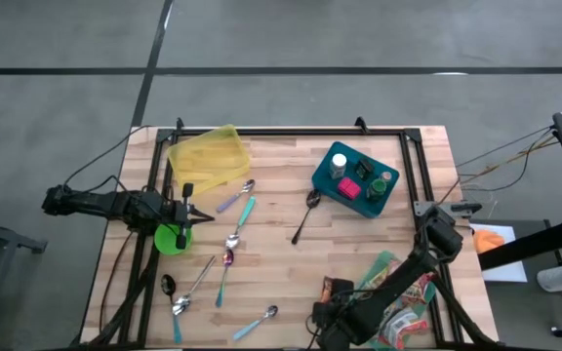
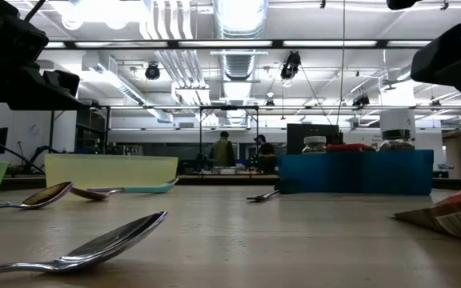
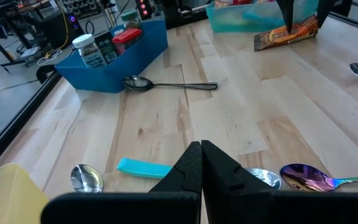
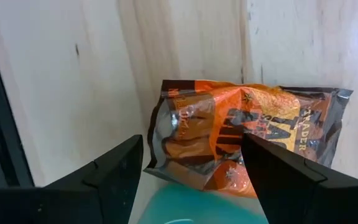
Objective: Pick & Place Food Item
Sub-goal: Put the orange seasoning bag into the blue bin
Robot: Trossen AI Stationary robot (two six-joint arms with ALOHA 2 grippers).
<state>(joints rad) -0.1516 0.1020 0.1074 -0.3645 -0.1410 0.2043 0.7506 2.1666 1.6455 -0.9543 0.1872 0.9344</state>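
hovering low over the near edge of the desk [image 1: 281, 185], the right gripper [image 4: 191, 168] holds its fingers [image 4: 114, 165] spread wide above an orange snack bag [image 4: 241, 134], gripping nothing. the bag's lower end is beside a teal bin [image 4: 185, 205], itself cut off in the right wrist view; from above the arm hides much of this pile, so how many packets lie there is hard to make out. the left gripper [image 3: 201, 165] waits at the desk's left side above a green cup [image 1: 171, 237], fingers pressed together and empty. a blue bin [image 1: 355, 179] near the far right holds small jars and a red item, about four in all. a yellow tray [image 1: 208, 156] sits far left, contents unclear. roughly seven spoons [image 1: 305, 216] are scattered between.
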